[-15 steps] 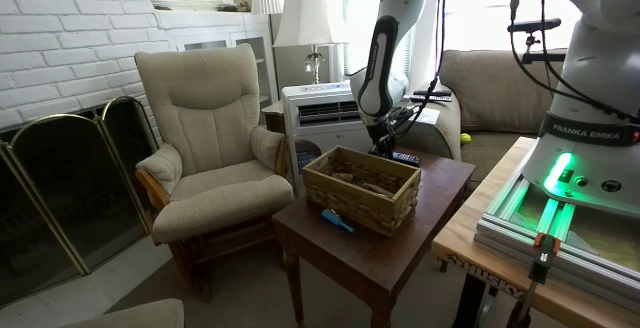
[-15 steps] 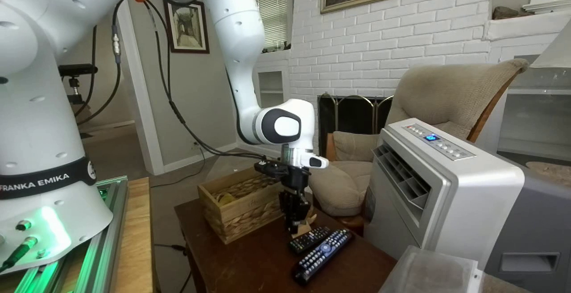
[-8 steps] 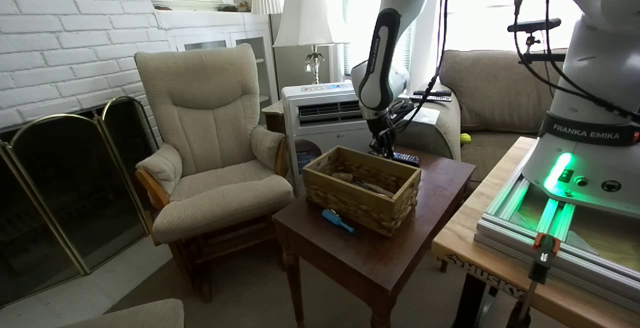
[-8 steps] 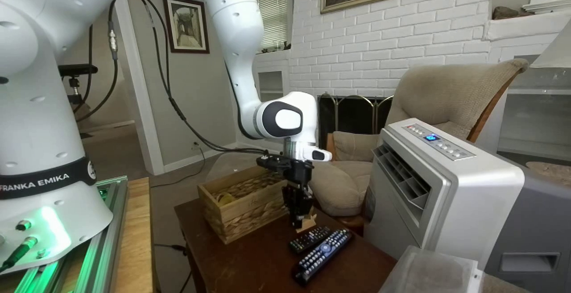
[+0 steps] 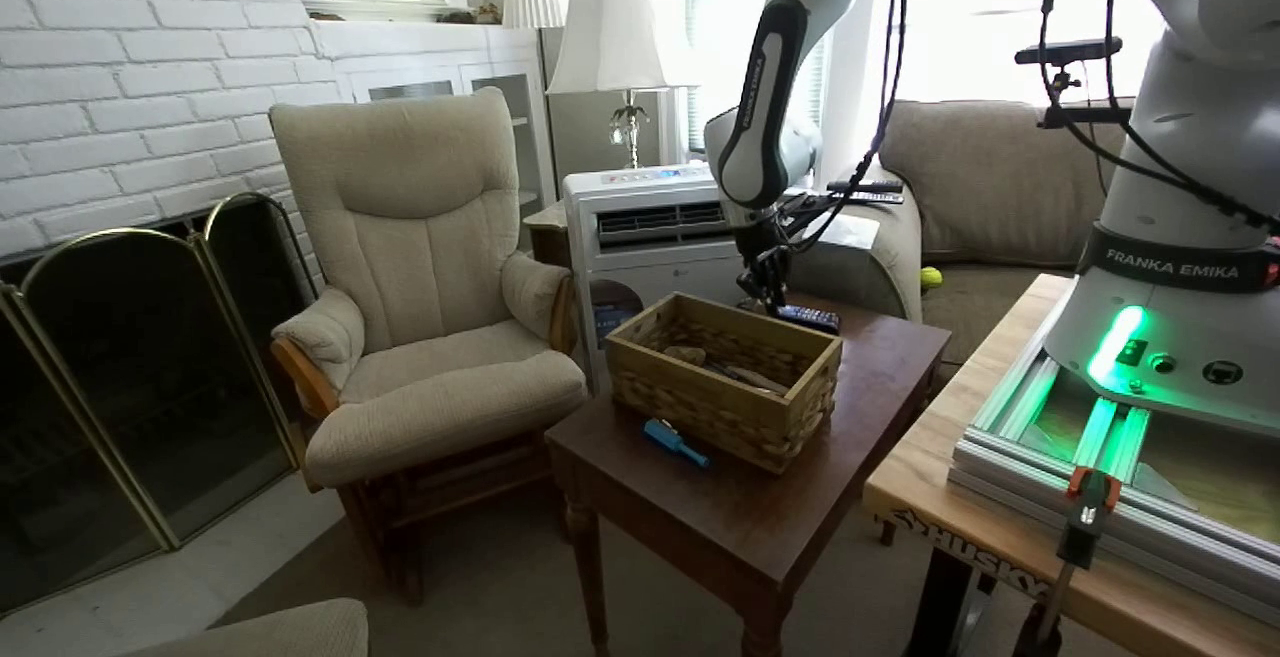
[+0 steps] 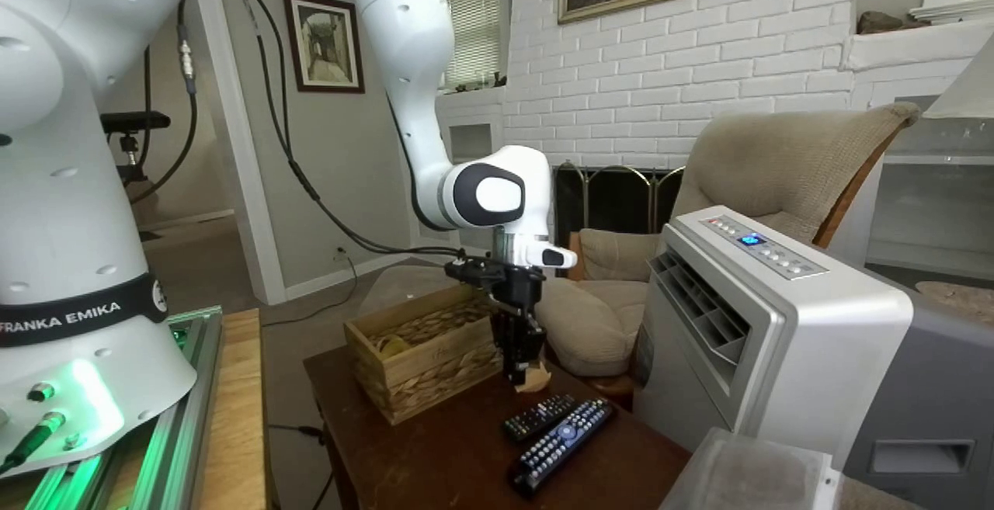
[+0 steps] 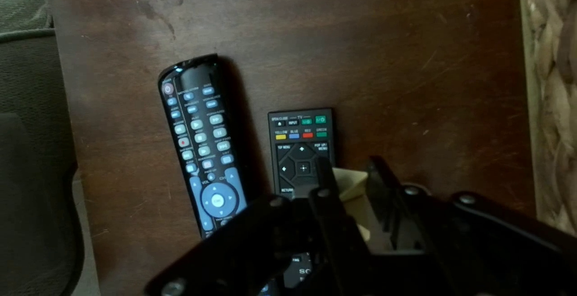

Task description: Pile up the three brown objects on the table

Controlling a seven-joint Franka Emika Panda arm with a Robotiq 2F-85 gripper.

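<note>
Since piling presumably means carrying pieces singly, the gripper (image 7: pixel 350 163) appears to pinch the tan piece (image 7: pixel 350 182), jaws a narrow gap apart, over the table (image 7: pixel 383 52) near the smaller remote (image 7: pixel 301 147); much of the piece is hidden, and the other two brown objects cannot be told for certain

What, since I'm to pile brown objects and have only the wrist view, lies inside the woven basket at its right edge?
Observer: In an exterior view, some brownish things lie in the basket; I can't make out what they are.
Operator: Anything on the table past it?
Observer: Yes, a blue object lies there, with the basket between it and the gripper.
Operator: And what stands off the table nearby?
Observer: A beige armchair, seen in both exterior views.
</note>
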